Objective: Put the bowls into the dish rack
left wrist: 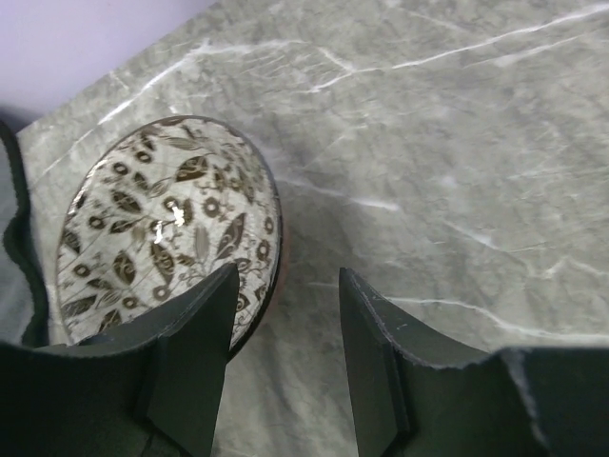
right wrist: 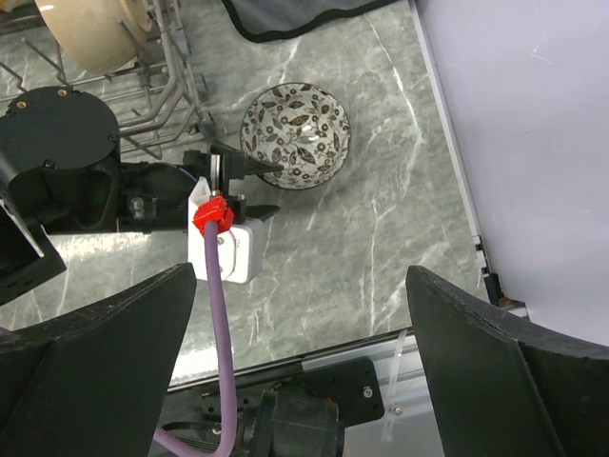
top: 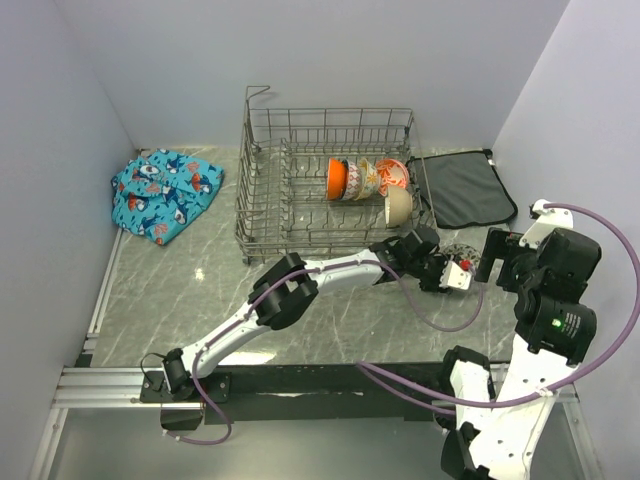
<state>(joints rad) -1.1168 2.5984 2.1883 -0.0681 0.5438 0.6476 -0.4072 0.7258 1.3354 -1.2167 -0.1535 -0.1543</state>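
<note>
Grey marble table (top: 200,290) carries the rack (top: 262,200) at its middle, toward the far wall; inside the rack, toward its right end, bowls stand on edge between the tines: an orange-red bowl (top: 338,178), a leaf bowl (top: 365,178) just beside it, another patterned one to their right, and a cream bowl (top: 398,207) nearer the front; the speckled bowl (left wrist: 162,228) sits upright on the table outside the rack, just off its near right corner and in front of the dark mat (top: 460,188); the left arm reaches across the table to this bowl, and the left gripper (left wrist: 288,276) has its jaws partly apart, one finger (left wrist: 205,352) over the inside of the bowl and the other (left wrist: 376,362) over bare table, so the rim lies in the gap; whether either finger touches the rim I cannot tell, and the bowl is not clamped; the right gripper (right wrist: 300,276) hangs above and to the right, jaws spread wide with nothing between them, looking down on the speckled bowl and the left gripper's tip; a blue patterned cloth (top: 165,193) lies crumpled left of the rack, well apart from it.
</note>
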